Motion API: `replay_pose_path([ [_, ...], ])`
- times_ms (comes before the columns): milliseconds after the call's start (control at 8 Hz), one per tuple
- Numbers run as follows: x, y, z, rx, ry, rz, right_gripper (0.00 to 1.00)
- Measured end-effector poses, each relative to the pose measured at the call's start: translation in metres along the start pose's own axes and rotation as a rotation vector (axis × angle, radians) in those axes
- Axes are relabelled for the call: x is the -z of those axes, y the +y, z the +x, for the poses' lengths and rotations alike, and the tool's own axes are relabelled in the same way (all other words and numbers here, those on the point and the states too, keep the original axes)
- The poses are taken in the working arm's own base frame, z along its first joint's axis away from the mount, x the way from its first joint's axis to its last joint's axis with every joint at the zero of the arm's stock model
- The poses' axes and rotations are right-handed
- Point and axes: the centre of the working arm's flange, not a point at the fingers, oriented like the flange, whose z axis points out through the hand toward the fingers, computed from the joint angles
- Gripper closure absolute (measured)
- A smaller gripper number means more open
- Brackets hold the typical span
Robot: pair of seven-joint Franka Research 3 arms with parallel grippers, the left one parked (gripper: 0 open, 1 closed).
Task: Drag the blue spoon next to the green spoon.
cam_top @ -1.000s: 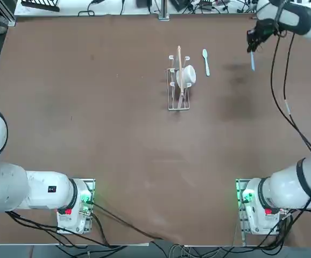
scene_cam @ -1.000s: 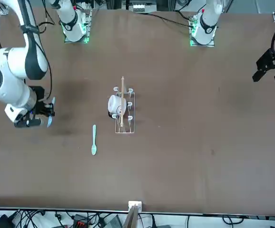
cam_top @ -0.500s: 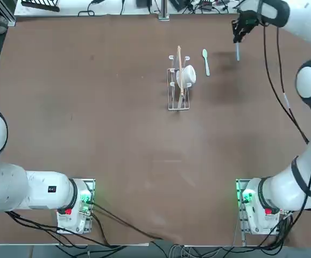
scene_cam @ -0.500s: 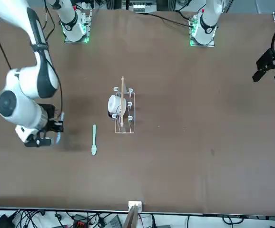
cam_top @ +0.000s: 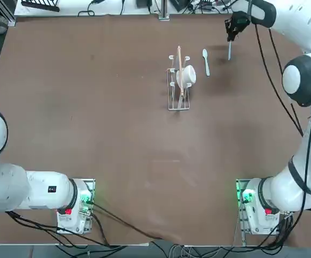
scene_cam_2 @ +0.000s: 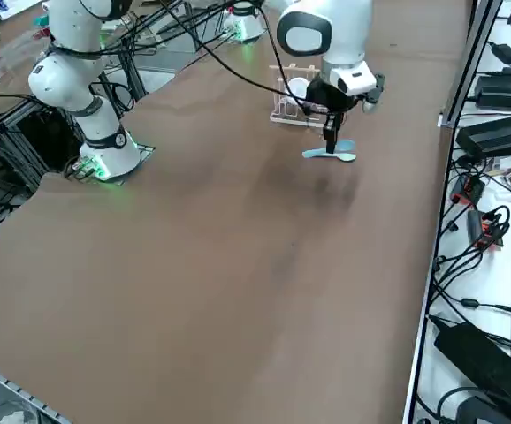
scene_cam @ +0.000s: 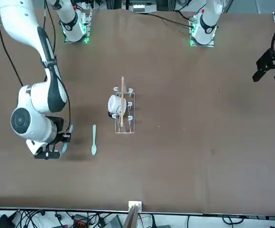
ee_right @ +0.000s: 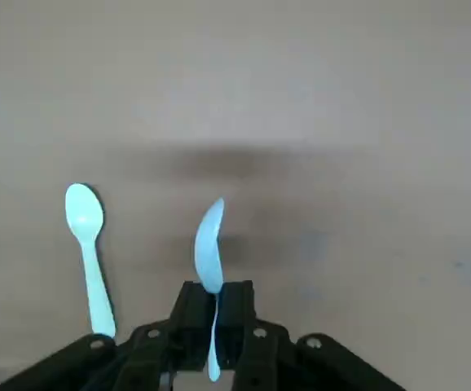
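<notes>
Currently, the blue spoon [ee_right: 209,254] is gripped between the closed fingers of the right gripper [ee_right: 216,297], held near the green spoon [ee_right: 91,252] but apart from it. The green spoon is laid flat on the brown tabletop [cam_top: 118,150], beside the wire dish rack [cam_top: 178,108], in which a white mug [cam_top: 189,74] is held. In the top view, the blue spoon is seen right of the green one.
</notes>
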Motion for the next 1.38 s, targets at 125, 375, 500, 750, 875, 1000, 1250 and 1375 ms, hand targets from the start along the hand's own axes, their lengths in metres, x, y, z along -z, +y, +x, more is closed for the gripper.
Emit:
replay_pose_path([
  [125,-0.01,-0.001,0.002,0.001,-0.01,-0.001,0.93],
  [375,-0.029,-0.007,0.005,0.008,-0.031,-0.004,0.93],
  [500,-0.034,-0.013,0.005,0.006,-0.04,-0.006,0.93],
  [750,-0.039,-0.021,0.0,-0.014,-0.085,-0.016,0.93],
  [875,-0.04,-0.02,-0.001,-0.018,-0.1,-0.02,0.93],
  [1000,-0.041,-0.019,-0.001,-0.021,-0.105,-0.022,0.93],
  [1250,-0.052,-0.018,-0.002,-0.022,-0.119,-0.025,0.93],
  [1375,-0.06,-0.019,-0.001,-0.023,-0.123,-0.026,0.93],
])
